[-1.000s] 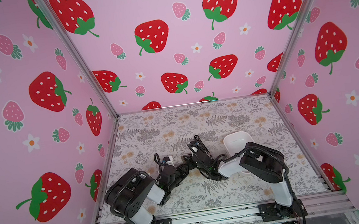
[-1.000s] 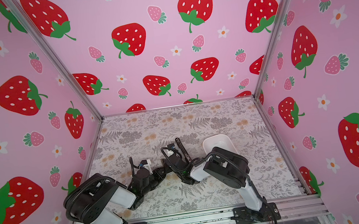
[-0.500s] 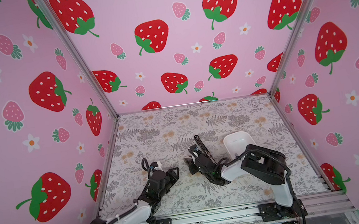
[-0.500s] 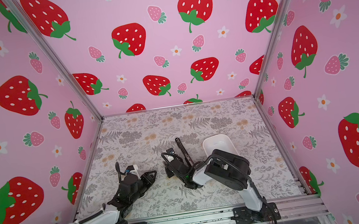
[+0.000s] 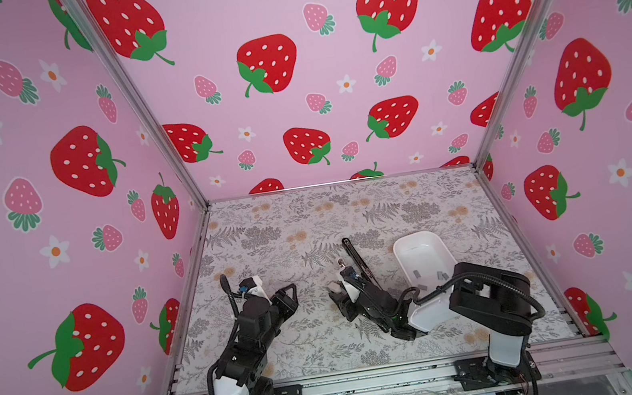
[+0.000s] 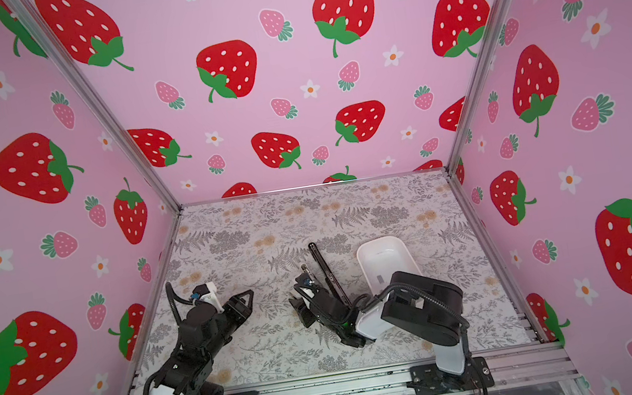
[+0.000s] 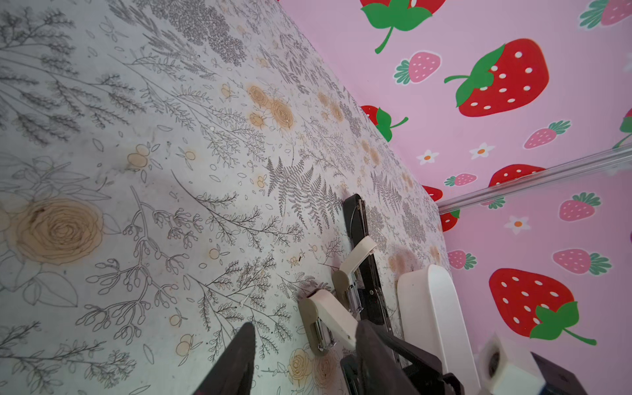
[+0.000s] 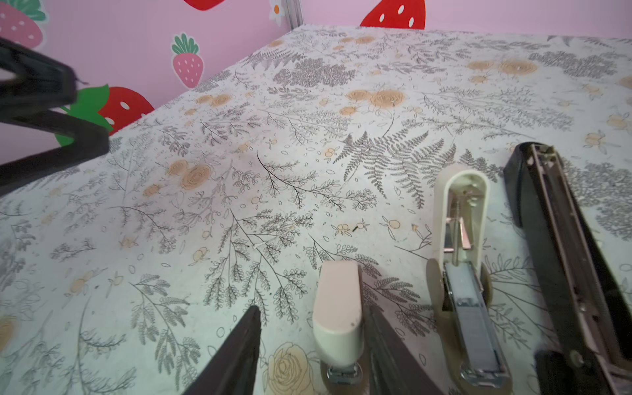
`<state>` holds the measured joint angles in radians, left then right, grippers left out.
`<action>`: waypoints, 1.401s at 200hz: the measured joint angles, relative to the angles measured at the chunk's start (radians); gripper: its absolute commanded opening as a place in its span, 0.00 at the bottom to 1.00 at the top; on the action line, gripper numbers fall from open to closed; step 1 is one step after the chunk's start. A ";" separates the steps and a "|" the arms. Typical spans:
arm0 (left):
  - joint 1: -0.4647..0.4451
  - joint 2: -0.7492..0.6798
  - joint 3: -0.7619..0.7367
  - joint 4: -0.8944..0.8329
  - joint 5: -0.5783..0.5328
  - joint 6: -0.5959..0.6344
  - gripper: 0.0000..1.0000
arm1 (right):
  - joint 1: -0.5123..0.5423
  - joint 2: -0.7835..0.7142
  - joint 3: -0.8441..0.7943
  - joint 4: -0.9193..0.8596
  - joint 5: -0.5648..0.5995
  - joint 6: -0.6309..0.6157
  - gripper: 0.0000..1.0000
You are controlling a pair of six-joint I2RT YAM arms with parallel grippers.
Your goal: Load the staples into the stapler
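Near the front edge of the floral table (image 5: pixel 309 224), your right gripper (image 8: pixel 313 311) stands with its jaws parted around the part-open beige stapler (image 8: pixel 338 307), one finger just beside it and the other clear. Next to it lie an open beige stapler (image 8: pixel 458 239), with a grey staple strip (image 8: pixel 473 307) in its channel, and an open black stapler (image 8: pixel 561 239). Loose staples (image 5: pixel 418 274) lie in the white tray (image 5: pixel 418 247) toward the right edge. Your left gripper (image 5: pixel 290 292) hovers nearer the left edge, jaws parted and empty.

Bright even light, soft shadows; top views bent at edges, wrist fg blurry.
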<state>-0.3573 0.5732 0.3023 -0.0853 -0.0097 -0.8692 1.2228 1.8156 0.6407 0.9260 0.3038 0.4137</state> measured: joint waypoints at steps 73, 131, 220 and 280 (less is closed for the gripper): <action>0.002 0.267 0.080 0.101 0.084 0.114 0.47 | 0.012 -0.104 0.065 -0.094 0.063 -0.039 0.35; 0.003 0.276 0.080 0.164 0.081 0.129 0.47 | 0.005 0.072 0.193 -0.172 0.063 -0.050 0.30; 0.004 0.307 0.080 0.192 0.074 0.140 0.48 | 0.005 0.100 0.163 -0.182 0.071 -0.047 0.23; 0.006 0.364 0.080 0.227 0.092 0.139 0.48 | 0.005 0.121 0.120 -0.094 0.082 -0.044 0.23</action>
<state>-0.3511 0.9371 0.3824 0.1421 0.0822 -0.7300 1.2282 1.9362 0.7609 0.8318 0.3855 0.3698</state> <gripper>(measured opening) 0.475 0.226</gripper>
